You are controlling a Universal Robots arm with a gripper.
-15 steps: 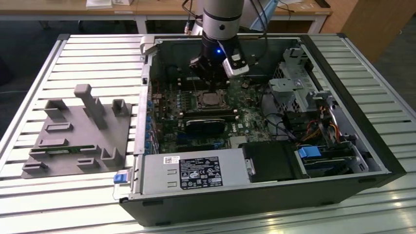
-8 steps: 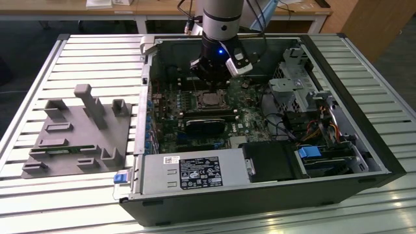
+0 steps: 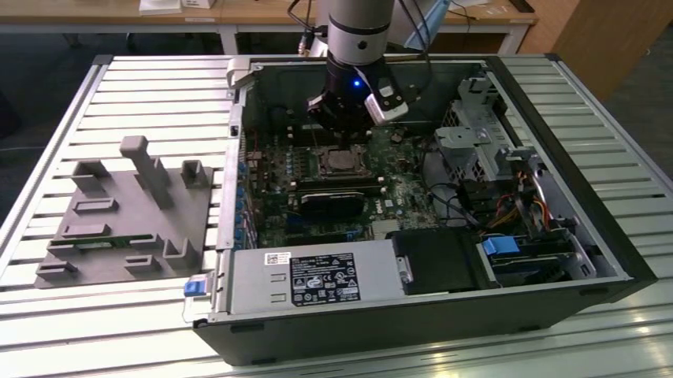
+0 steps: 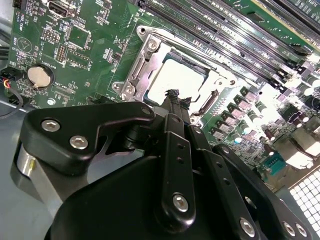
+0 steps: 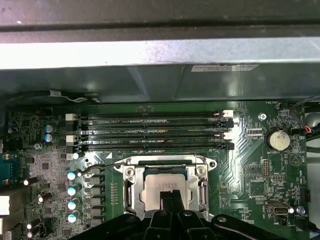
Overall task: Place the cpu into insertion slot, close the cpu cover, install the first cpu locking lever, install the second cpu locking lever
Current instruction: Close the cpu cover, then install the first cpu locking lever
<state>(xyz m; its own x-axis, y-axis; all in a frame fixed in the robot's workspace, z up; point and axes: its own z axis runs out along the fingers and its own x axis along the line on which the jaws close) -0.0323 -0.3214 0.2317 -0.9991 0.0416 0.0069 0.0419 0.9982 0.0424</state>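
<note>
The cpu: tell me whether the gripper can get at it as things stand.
Probably yes. In the second wrist view the gripper hangs close over the cpu, whose metal top is bare, with nothing between them; the memory slots lie off to the side.

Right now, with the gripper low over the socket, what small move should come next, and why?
Probably a short straight lift. The cpu already lies in the insertion slot, the cpu cover looks down around it, and the gripper, shut, hangs just over the cpu's edge, so clearing the socket seems sensible.
</note>
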